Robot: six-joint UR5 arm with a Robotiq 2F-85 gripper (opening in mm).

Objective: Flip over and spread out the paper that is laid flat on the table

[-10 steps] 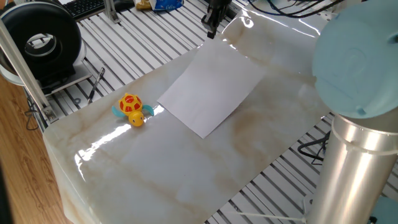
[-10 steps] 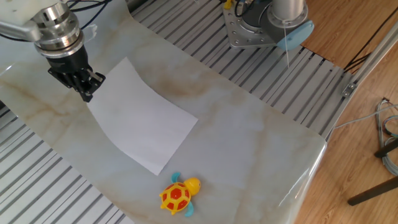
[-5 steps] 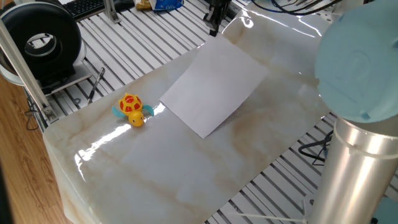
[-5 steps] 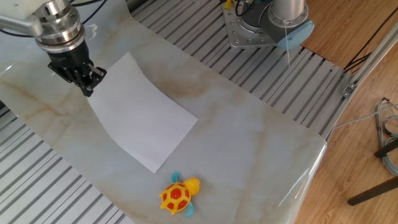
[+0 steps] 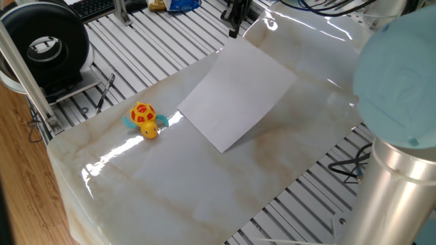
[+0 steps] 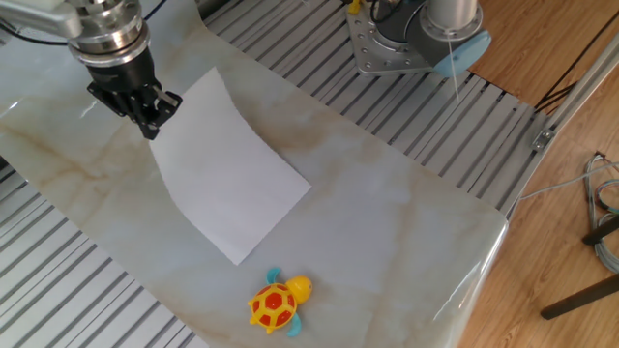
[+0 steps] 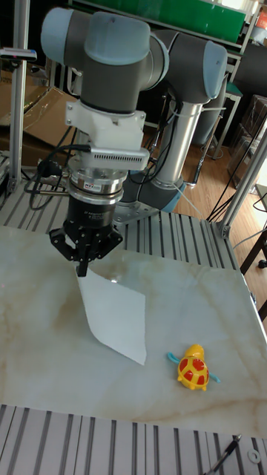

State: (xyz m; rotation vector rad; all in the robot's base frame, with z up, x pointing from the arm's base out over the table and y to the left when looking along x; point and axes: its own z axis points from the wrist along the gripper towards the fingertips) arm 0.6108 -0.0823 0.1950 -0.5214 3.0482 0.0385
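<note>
paper (image 6: 228, 174) pinched at one corner, that end raised.
gripper (image 6: 150, 120) fingers closed on the corner; the sheet's opposite edge rests on the table (image 6: 387, 222). toy turtle (image 6: 276, 303) sits near the sheet's low corner, not touching.

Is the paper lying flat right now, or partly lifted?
Partly lifted. The gripper is shut on one corner of the paper, raised off the table; the opposite end rests down.

glossy marble table (image 5: 204, 190): paper (image 5: 235, 99) partly on slab, toy turtle (image 5: 144, 120) beside paper's near corner.
</note>
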